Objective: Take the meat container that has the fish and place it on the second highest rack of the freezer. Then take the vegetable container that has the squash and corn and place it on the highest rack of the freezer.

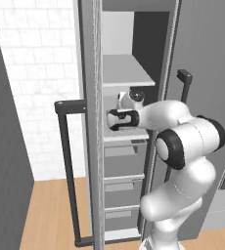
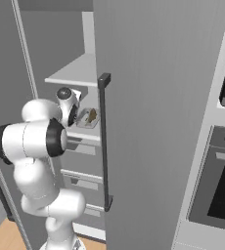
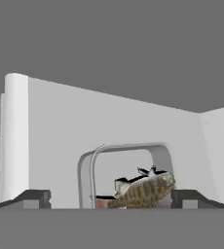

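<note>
Two racks matter here, and the first job looks nearly finished: the meat container (image 3: 128,182) with the fish (image 3: 143,192) sits on the second highest rack (image 1: 126,136) of the freezer (image 1: 134,73), towards the rack's front edge in the right base view. The gripper (image 3: 111,197) stands wide, its dark fingertips (image 3: 33,198) spread to either side of the container and clamped on nothing (from the hand view I cannot tell whether a tip brushes the rim).

To finish the step well, my judgement is that the hand should lift straight up along its own line first, so neither fingertip hooks the container and drags it off the front edge. It should clear the open door (image 2: 158,122) and the door handle (image 2: 103,141) before swinging away for the vegetable container.

Everything has a smooth, rendered look. The container is a clear, shallow tub with rounded corners and a thin rim; the fish is brown and striped, with a spiky fin. Rack and walls are flat matt grey-white, and the highest rack (image 1: 126,73) is a plain slab.
</note>
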Robot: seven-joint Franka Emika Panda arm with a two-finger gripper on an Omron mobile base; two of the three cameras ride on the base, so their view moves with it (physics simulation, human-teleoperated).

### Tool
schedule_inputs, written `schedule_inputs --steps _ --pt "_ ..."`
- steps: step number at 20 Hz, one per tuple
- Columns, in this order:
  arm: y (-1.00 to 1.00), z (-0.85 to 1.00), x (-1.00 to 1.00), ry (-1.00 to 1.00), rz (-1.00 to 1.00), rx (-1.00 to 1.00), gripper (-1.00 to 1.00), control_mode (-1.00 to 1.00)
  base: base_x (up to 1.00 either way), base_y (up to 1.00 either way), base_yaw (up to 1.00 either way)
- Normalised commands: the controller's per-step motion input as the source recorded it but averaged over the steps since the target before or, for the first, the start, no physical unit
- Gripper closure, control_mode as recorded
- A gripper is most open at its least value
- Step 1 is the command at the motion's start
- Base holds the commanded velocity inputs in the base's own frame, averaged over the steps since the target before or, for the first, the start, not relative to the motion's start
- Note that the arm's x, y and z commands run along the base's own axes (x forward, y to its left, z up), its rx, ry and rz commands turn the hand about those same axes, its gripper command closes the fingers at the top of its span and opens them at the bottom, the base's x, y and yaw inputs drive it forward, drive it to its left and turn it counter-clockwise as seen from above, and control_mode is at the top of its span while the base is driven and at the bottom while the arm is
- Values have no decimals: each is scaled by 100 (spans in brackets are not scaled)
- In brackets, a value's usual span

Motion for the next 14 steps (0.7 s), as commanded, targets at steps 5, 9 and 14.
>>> schedule_inputs --steps 5,9,14 --pt "0 72 -52 25 4 16 -100 -100 0 0 0" --pt "0 10 -99 25 15 1 -100 -100 0 0 0" --pt "8 -27 -100 14 13 -10 -100 -100 0 0 0"
